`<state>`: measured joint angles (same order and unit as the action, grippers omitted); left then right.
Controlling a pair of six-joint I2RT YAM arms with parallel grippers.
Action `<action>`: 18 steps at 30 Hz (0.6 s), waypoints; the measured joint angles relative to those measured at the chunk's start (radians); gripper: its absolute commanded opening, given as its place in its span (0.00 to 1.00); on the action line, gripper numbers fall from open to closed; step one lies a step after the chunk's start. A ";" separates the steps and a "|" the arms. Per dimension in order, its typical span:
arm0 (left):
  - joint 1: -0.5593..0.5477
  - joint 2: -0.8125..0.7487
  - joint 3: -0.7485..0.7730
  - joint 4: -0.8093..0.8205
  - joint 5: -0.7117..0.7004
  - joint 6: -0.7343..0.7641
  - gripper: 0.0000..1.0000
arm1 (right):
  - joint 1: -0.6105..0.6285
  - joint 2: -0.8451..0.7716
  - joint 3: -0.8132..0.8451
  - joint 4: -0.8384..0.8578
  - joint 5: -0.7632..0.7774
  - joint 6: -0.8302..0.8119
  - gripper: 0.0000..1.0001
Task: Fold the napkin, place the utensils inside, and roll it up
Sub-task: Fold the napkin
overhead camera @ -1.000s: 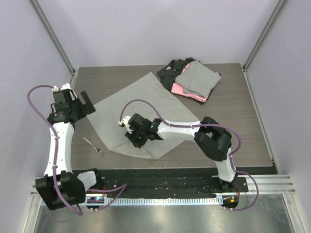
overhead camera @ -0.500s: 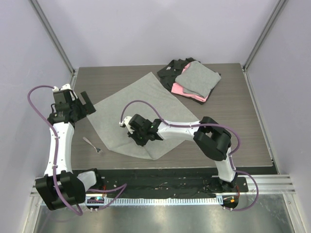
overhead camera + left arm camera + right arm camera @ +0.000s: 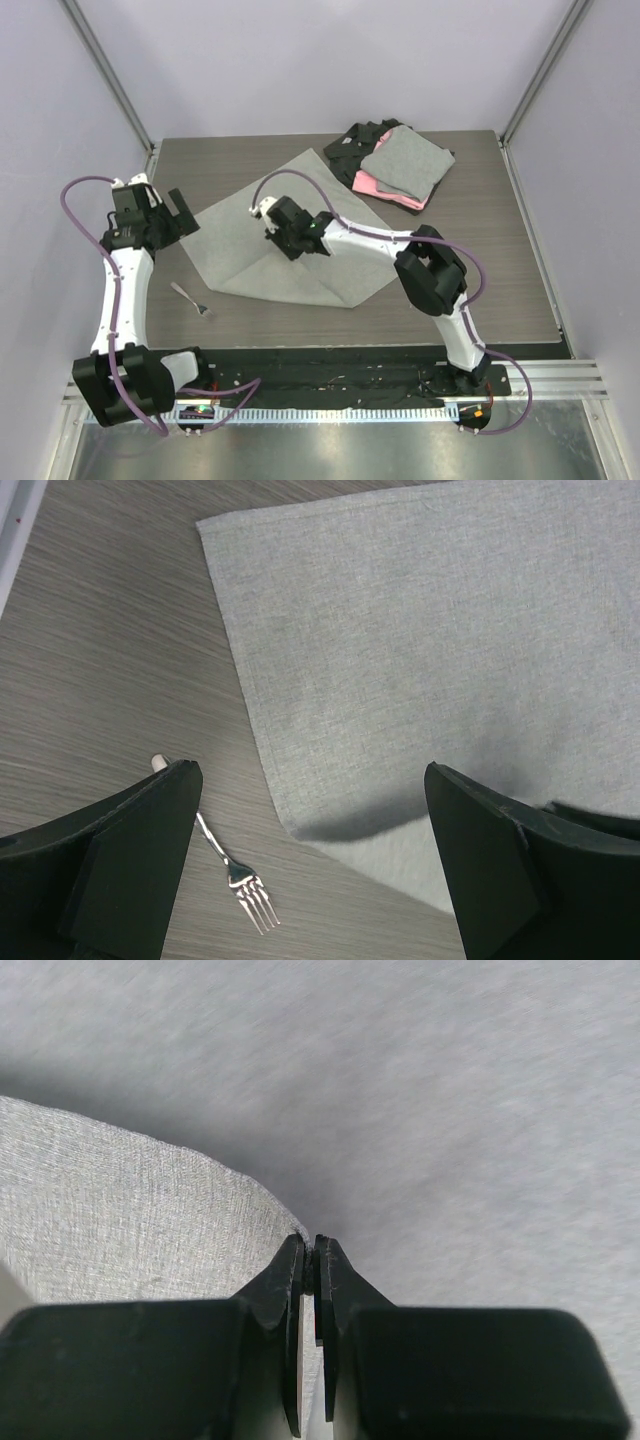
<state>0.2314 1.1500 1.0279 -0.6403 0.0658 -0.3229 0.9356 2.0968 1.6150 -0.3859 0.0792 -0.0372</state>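
Observation:
The light-grey napkin (image 3: 240,250) lies on the table with its near part folded over, leaving a straight near edge. My right gripper (image 3: 284,236) is above the napkin's middle, shut on a pinched corner of the cloth. In the right wrist view the jaws meet on that fold (image 3: 312,1250), and the rest of the napkin (image 3: 450,1090) is spread below. A small silver fork (image 3: 190,299) lies on bare wood left of the napkin's near corner. My left gripper (image 3: 180,212) hangs open at the napkin's left corner, with the fork (image 3: 240,880) and the napkin (image 3: 400,630) below its open jaws (image 3: 310,780).
A stack of folded grey, pink and black cloths (image 3: 400,165) sits at the back right of the table. The table's left rail (image 3: 150,160) runs close to the left arm.
My right gripper shut on the napkin's near corner and carried it up and away from the near edge, folding the cloth over itself. The left arm barely moved.

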 measured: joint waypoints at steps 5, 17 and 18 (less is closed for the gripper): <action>0.000 0.025 -0.005 0.001 0.016 -0.010 1.00 | -0.090 0.102 0.153 -0.022 0.058 -0.022 0.01; 0.000 0.066 -0.006 0.005 0.036 -0.011 1.00 | -0.242 0.375 0.532 -0.057 0.167 -0.032 0.01; 0.000 0.067 -0.006 0.005 0.037 -0.011 1.00 | -0.248 0.396 0.563 -0.055 0.176 -0.032 0.01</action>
<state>0.2314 1.2167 1.0218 -0.6350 0.1028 -0.3336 0.6880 2.4924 2.1780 -0.4412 0.2554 -0.0696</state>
